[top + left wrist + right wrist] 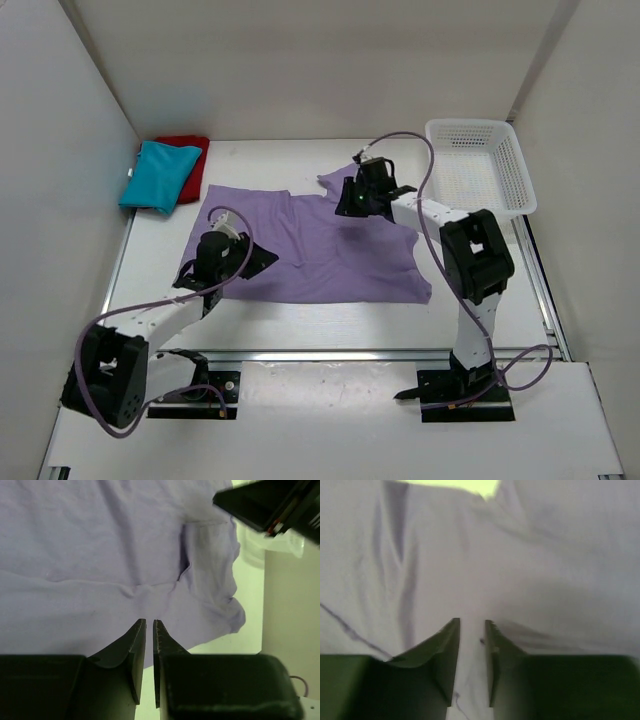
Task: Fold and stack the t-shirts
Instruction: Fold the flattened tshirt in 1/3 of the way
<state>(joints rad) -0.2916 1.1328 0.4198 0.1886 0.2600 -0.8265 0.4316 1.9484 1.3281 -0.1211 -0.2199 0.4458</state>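
Lavender t-shirt [330, 255] lies spread on the tabletop [300, 325] for folding; left gripper [149, 622] has its jaws closed, right gripper [472, 622] hold indeterminate.

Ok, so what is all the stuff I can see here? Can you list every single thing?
Purple t-shirt: one, pale lavender, spread out flat in the middle of the table.
Teal t-shirt: one, teal-blue, folded, far left corner, lying partly on the red one.
Red t-shirt: one, red, far left corner, mostly hidden under the teal one.
Basket: one, white mesh, far right corner.
Table: one, white, under everything.
Left gripper: one, black, over the purple t-shirt's left part, fingers almost together.
Right gripper: one, black, over the purple t-shirt's far edge, fingers a little apart.
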